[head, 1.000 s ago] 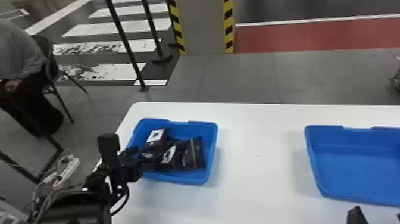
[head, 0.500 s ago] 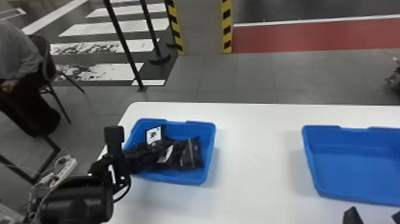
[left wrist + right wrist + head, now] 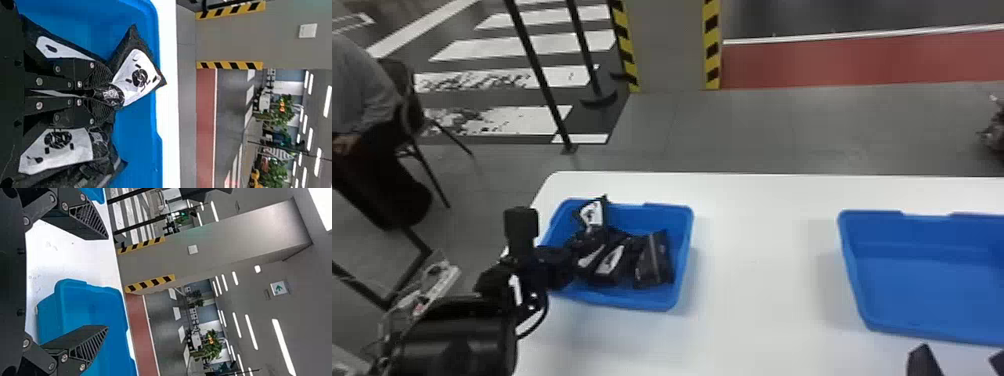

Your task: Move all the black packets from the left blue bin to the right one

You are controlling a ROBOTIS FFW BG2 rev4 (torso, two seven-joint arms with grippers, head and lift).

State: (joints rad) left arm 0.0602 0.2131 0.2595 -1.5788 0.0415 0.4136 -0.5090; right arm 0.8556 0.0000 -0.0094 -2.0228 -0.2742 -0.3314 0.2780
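My left gripper is low over the left part of the left blue bin. In the left wrist view, my left gripper is shut on a black packet with a white label. That packet stands raised at the bin's far left corner, above the others. Several more black packets lie bunched beside and under the fingers. My right gripper is parked at the bottom right, near the right blue bin; in the right wrist view the right gripper is open, its fingers wide apart.
The white table runs between the two bins. Behind its far edge are a pillar and barrier posts. A power strip with cables is left of the table.
The left arm has shifted slightly. The labelled packet at the far left has risen and turned more upright. The right gripper has kept its place.
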